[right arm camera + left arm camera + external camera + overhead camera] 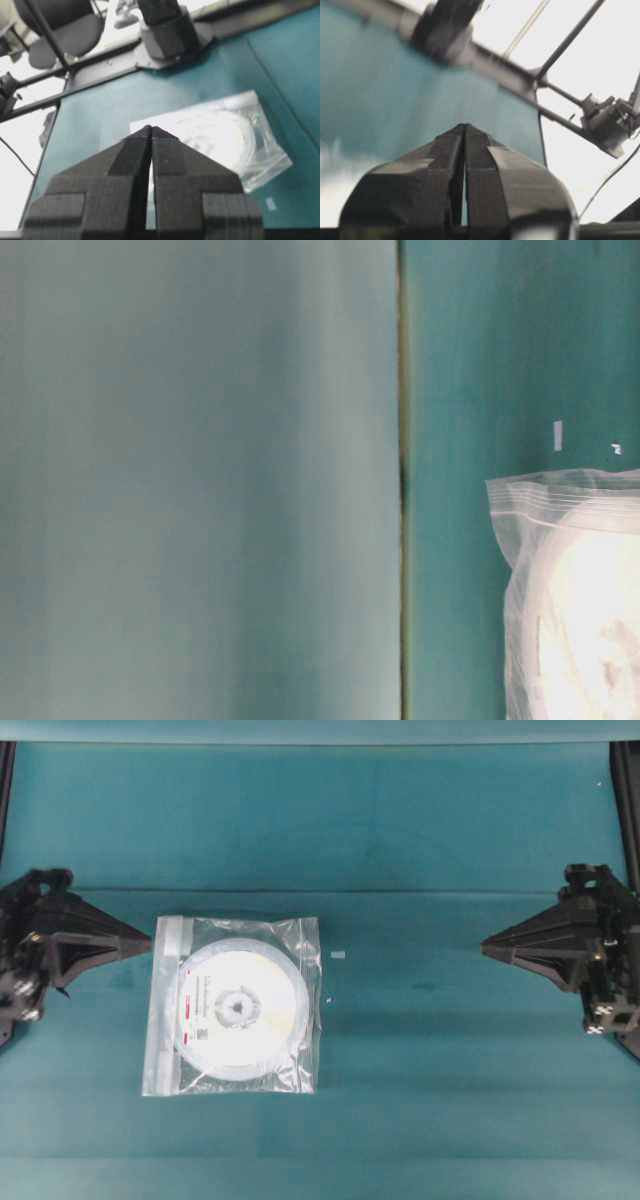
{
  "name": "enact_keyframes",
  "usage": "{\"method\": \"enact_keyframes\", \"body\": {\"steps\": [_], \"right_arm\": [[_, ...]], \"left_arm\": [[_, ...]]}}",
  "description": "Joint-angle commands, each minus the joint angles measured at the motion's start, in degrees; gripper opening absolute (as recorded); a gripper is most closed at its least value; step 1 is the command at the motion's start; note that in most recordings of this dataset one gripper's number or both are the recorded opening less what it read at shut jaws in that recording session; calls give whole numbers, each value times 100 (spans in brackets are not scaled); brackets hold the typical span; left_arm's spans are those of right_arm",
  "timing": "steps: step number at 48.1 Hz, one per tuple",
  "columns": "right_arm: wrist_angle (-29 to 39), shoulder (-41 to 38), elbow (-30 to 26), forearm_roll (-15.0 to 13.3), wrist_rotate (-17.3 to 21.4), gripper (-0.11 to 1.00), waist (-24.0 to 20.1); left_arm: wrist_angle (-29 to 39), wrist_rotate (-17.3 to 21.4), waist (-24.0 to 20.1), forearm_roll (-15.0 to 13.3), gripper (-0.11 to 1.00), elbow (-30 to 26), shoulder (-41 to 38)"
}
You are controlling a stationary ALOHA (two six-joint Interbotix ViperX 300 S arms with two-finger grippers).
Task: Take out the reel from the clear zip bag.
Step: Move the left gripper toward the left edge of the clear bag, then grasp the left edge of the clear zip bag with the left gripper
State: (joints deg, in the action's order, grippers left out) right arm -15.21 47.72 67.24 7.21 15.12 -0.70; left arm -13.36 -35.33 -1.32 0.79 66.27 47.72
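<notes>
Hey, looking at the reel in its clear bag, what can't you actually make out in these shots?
- Print on the reel label: too small in the overhead view.
- Whether the clear zip bag is sealed: the zip strip is too small there.
- Table-level view: the frame edge cuts off most of the bag.
- Left wrist view: the shut left claw blocks the foreground; the bag is only a white blur.

clear zip bag (300,935): glossy crinkled plastic | reel (235,1010): smooth white plastic
</notes>
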Motion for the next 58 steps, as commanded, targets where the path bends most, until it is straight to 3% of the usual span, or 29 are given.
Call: {"method": "enact_keyframes", "body": {"steps": [1, 5, 13, 21, 31, 37, 49, 52, 58], "right_arm": [[-35, -149, -132, 9, 97, 0, -18], [-44, -229, -141, 9, 97, 0, -18], [-44, -308, -149, 18, 105, 0, -18], [-35, -352, -158, 44, 114, 0, -18], [-35, -413, -158, 44, 114, 0, -18], [-44, -466, -167, 53, 114, 0, -18], [-35, -510, -167, 62, 123, 0, -18], [-44, -519, -167, 79, 123, 0, -9], [-44, -519, -167, 141, 123, 0, -18]], "left_arm": [[149, -527, -132, 18, -2, 176, -123], [185, -958, -246, 18, -2, 431, -193], [325, -1195, -457, 18, -2, 738, -308], [888, -1608, -483, 18, -2, 923, -519], [519, -1740, -483, 18, 2, 1222, -703], [457, -1758, -483, 18, 23, 1292, -870], [132, -1872, -466, 18, 92, 1301, -1723], [-176, -1881, -422, 18, 98, 1318, -1978], [-861, -1898, -264, 18, 91, 1345, -2558]]}}
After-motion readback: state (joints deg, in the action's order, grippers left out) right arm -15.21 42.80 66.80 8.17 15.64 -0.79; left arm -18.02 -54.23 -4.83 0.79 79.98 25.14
